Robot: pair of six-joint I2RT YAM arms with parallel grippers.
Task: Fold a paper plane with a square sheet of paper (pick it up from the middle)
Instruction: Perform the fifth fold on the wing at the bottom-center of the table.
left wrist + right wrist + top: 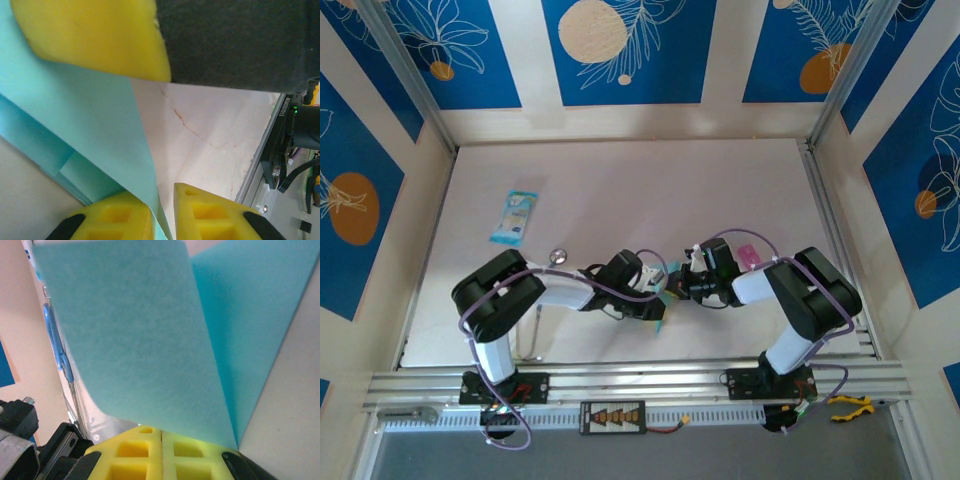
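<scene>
The part-folded sheet of paper (pixel 140 340) was held over the table's (pixel 620 180) front middle, clamped in the closed right gripper (pixel 161 440), while the left gripper (pixel 163 200) stood narrowly parted around its edge. With one firm pinch only, the crease could be sprung open or the sheet twisted askew.
</scene>
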